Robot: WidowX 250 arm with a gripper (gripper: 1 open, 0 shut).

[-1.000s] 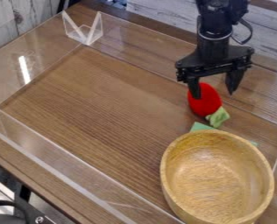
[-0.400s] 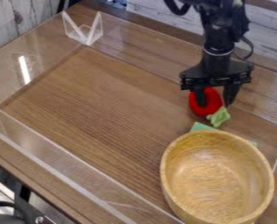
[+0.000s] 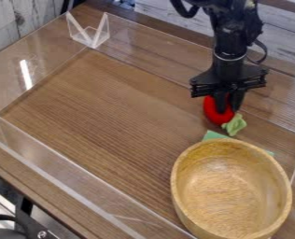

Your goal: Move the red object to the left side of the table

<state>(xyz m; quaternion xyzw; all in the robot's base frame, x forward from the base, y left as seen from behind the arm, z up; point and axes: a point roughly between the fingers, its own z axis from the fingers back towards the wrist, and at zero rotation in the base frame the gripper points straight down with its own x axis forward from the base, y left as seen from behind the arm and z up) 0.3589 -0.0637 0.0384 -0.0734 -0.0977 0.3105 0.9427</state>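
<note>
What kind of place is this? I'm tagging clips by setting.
Probably a robot lab test bench: a wood-grain table fenced by low clear acrylic walls, with a robot hand over a red toy fruit.

Single raised view, angled down across the table, fairly near

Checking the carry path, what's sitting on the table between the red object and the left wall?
Nothing: in the camera view the wood table runs bare from the red object, under the tool, to the left wall.
</note>
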